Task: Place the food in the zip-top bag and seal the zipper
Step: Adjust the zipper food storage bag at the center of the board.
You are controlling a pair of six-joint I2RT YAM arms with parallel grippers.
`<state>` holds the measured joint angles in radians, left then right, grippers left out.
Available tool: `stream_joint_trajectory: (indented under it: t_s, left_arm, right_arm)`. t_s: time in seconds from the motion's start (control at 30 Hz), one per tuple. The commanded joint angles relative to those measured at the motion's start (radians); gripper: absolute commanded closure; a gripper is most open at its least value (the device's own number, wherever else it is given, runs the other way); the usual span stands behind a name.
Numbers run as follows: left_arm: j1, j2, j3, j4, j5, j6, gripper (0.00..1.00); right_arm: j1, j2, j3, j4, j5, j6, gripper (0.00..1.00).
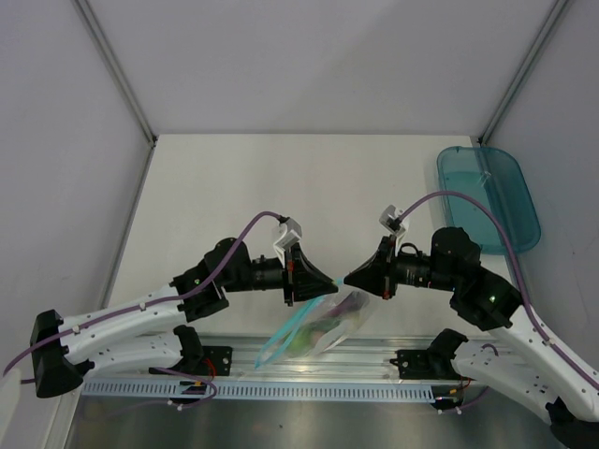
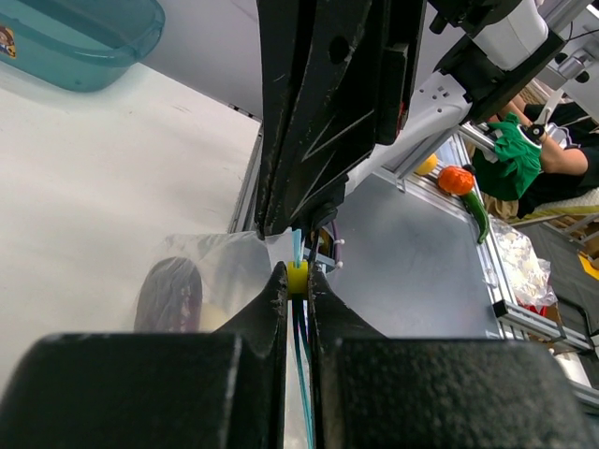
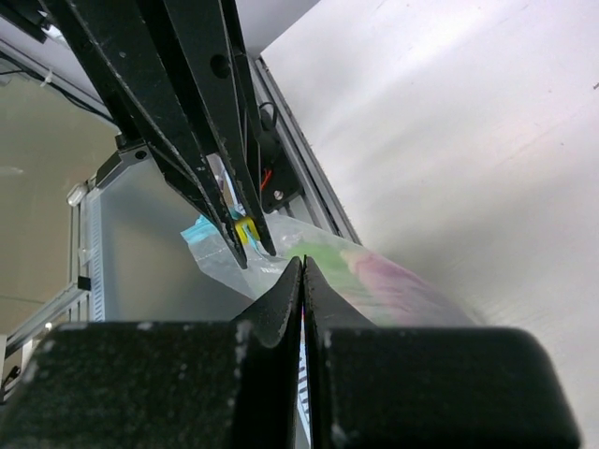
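Observation:
The clear zip-top bag (image 1: 348,309) hangs between my two grippers at the table's near edge. The food shows through the plastic as a purple piece (image 2: 170,295) and green and pink shapes (image 3: 370,271). My left gripper (image 1: 332,283) is shut on the teal zipper (image 2: 301,323) at its yellow slider (image 2: 297,278). My right gripper (image 1: 348,279) faces it, shut on the bag's edge (image 3: 281,243), with the left fingers (image 3: 225,224) just beyond its tips. The rest of the zipper (image 1: 284,334) trails down and to the left.
A teal translucent tray (image 1: 496,192) lies at the far right of the white table (image 1: 281,187). An aluminium rail (image 1: 281,388) runs along the near edge below the bag. White walls close in the table on three sides.

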<state>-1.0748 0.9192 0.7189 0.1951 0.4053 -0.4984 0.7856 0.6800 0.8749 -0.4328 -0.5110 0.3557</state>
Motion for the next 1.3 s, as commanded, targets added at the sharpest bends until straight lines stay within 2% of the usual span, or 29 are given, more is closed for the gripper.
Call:
stream_joint_trajectory:
  t_s: [0.0,0.03,0.07,0.13,0.27,0.47,0.67,0.77,0.8,0.9,1.0,1.1,1.27]
  left_arm:
    - [0.003,-0.023,0.007,0.000,0.029,-0.012,0.99]
    - [0.003,-0.020,0.014,-0.008,0.027,-0.011,0.99]
    - [0.003,-0.019,0.020,-0.020,0.027,-0.009,0.99]
    - [0.004,-0.011,0.033,-0.025,0.033,-0.009,1.00]
    - [0.004,-0.006,0.034,-0.020,0.043,-0.011,0.99]
    - [0.012,-0.003,0.034,0.001,0.086,-0.020,0.99]
    - [0.018,0.000,0.040,0.006,0.112,-0.019,0.99]
    - [0.018,0.004,0.047,0.007,0.121,-0.020,0.99]
    - [0.019,0.006,0.050,0.009,0.124,-0.020,0.99]
    - [0.021,0.010,0.051,0.007,0.130,-0.022,0.99]
    - [0.026,0.012,0.050,0.003,0.133,-0.025,0.99]
    - [0.030,0.010,0.048,0.003,0.130,-0.034,0.99]
    - [0.033,0.017,0.045,-0.032,0.116,-0.028,0.99]
  right_arm:
    - [-0.006,0.004,0.019,0.026,-0.092,-0.047,0.96]
    - [-0.006,0.013,0.033,-0.022,-0.110,-0.094,0.88]
    - [-0.006,0.026,0.057,-0.044,-0.136,-0.118,0.69]
    - [-0.005,0.030,0.076,-0.099,-0.145,-0.176,0.56]
    - [-0.008,0.038,0.099,-0.141,-0.185,-0.227,0.55]
    - [-0.008,0.084,0.087,-0.126,-0.277,-0.250,0.60]
    - [-0.009,0.139,0.075,-0.034,-0.379,-0.228,0.64]
    - [-0.008,0.171,0.076,-0.007,-0.411,-0.224,0.70]
    - [-0.008,0.177,0.076,0.003,-0.419,-0.221,0.72]
    - [-0.008,0.196,0.072,0.040,-0.425,-0.190,1.00]
    - [-0.005,0.202,0.067,0.062,-0.449,-0.164,1.00]
    - [0.009,0.191,0.058,0.068,-0.408,-0.146,1.00]
    - [0.017,0.083,0.012,0.173,-0.163,-0.002,1.00]
